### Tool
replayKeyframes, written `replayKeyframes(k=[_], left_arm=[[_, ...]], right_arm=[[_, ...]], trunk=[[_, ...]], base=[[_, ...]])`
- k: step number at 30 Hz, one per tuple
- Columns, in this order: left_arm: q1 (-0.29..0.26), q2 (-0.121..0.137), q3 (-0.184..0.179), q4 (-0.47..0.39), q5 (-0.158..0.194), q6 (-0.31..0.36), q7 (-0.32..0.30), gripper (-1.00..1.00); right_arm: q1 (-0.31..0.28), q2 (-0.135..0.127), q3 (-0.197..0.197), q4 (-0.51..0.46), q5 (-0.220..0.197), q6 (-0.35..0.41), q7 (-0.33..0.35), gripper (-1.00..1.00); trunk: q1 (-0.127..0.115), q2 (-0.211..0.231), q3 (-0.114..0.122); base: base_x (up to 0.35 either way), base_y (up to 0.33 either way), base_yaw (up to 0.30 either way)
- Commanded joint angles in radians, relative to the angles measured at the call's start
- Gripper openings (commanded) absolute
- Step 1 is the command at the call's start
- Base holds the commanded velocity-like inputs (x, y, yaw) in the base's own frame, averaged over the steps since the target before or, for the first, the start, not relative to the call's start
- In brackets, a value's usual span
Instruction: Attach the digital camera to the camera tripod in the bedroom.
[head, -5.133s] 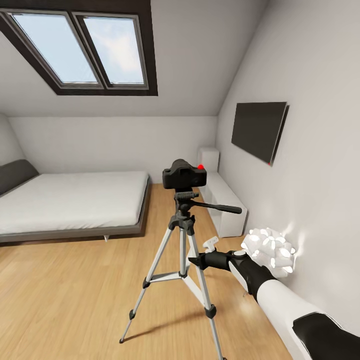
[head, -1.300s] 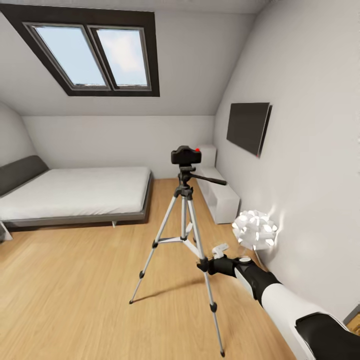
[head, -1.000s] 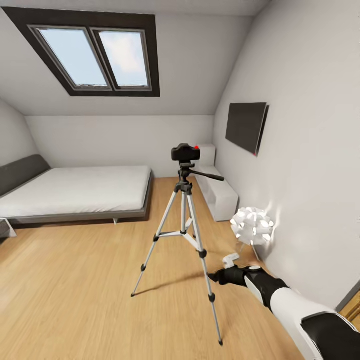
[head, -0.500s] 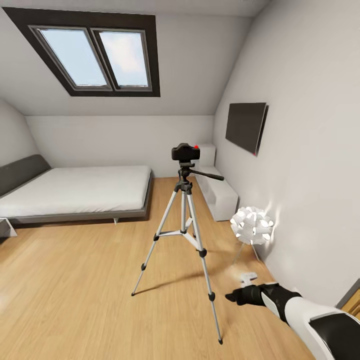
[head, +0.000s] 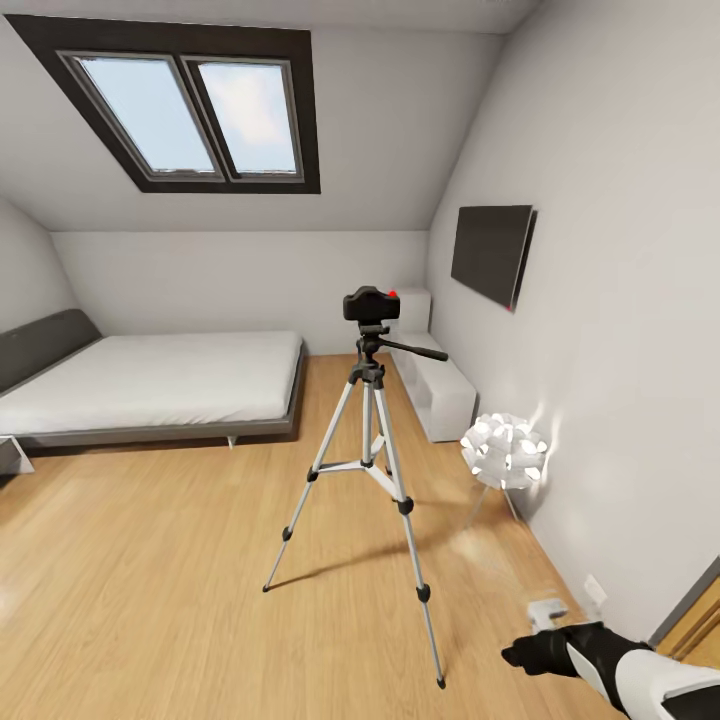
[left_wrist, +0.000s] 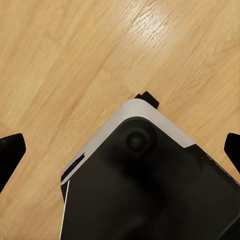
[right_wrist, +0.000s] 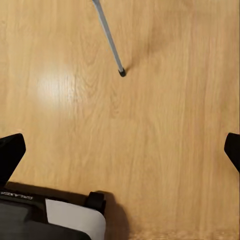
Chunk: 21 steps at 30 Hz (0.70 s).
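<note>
Camera (head: 371, 303): seated on the tripod head, red dot on top.
Tripod (head: 370, 470): stands on the wood floor (head: 150, 560) mid-room, between bed (head: 150, 385) and lamp (head: 503, 450); one foot also seen at (right_wrist: 121, 73).
Right gripper (right_wrist: 120, 147): jaws spread wide, holding nothing, low over the floor, well apart from the tripod.
Left gripper (left_wrist: 120, 150): jaws spread wide, empty, above the robot base (left_wrist: 150, 190).

This is a bedroom under the roof of a home: a low grey-framed bed with a white mattress (head: 150, 385) stands at the far left on a light wood plank floor (head: 150, 560). A dark-framed two-pane skylight (head: 185, 105) is set in the sloped white ceiling. On the right wall hangs a flat black screen (head: 490, 255) above a low white cabinet (head: 440, 390), with a glowing white ball lamp (head: 503, 450) nearer.
</note>
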Motion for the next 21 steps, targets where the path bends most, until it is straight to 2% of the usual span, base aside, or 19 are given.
replayKeyframes(k=[1,8,9,11,16,21], left_arm=[[-0.001,0.000,-0.009,0.000,0.008,-0.002,0.003,1.00],[-0.001,0.001,-0.009,0.000,0.008,-0.001,0.003,1.00],[-0.001,0.000,-0.009,0.000,0.008,-0.001,0.003,1.00],[-0.001,0.000,-0.009,0.000,0.007,-0.001,0.003,1.00],[-0.001,-0.001,-0.009,0.000,0.004,0.000,0.002,1.00],[-0.001,-0.005,-0.009,0.000,0.003,0.000,0.002,1.00]], right_arm=[[0.024,-0.001,0.005,0.001,-0.010,0.000,-0.013,1.00],[0.184,0.003,0.006,0.001,-0.011,-0.018,-0.117,1.00],[0.222,0.004,0.006,0.001,-0.011,-0.031,-0.133,1.00],[0.255,0.005,0.006,0.001,-0.011,-0.047,-0.144,1.00],[0.323,0.005,0.005,0.001,-0.012,-0.085,-0.158,1.00],[0.343,0.006,0.005,0.001,-0.012,-0.094,-0.161,1.00]], trunk=[[0.001,-0.002,-0.002],[0.001,-0.002,-0.002],[0.001,-0.002,-0.002],[0.001,-0.002,-0.002],[0.001,-0.002,-0.002],[0.001,-0.002,-0.002]], base=[[0.000,0.000,0.000],[0.000,0.000,0.000],[0.000,0.000,0.000],[0.000,0.000,0.000],[0.000,0.000,0.000],[0.000,0.000,0.000]])
